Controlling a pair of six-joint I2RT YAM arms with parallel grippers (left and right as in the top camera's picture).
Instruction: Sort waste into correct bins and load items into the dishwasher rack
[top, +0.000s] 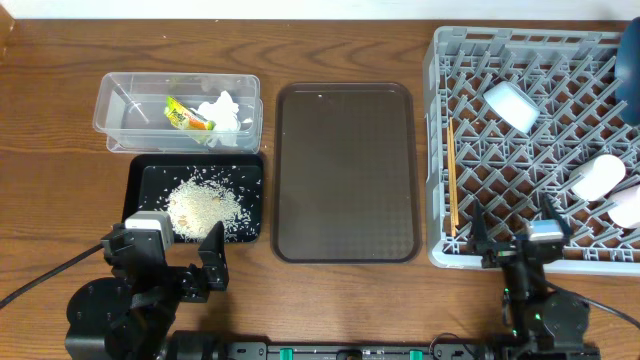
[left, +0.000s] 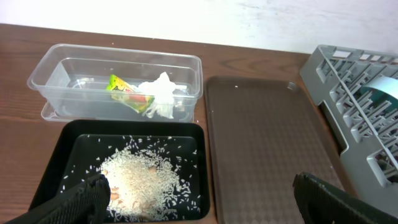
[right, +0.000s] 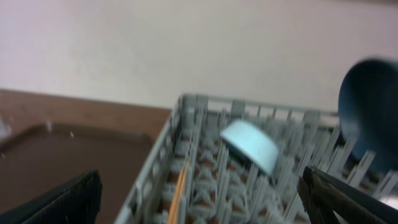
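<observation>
Both pincers spread wide, holding nothing: left pincer (left: 202, 200) near black tray (left: 68, 155), right pincer (right: 202, 202) at dishwasher rack (top: 520, 40) near edge. Crumpled tissue (left: 160, 93) and wrapper (left: 124, 88) side by side in clear container (left: 56, 68); rice (left: 140, 180) heaped in the tray. Tissue soft, light: pinch a raised fold. Wrapper thin, probably slick. Rice won't pinch; likely tip the tray. Bowl (top: 510, 105) and chopsticks (top: 453, 180) in rack, rigid; take bowl by rim. Wrapper print unreadable, no other writing seen
</observation>
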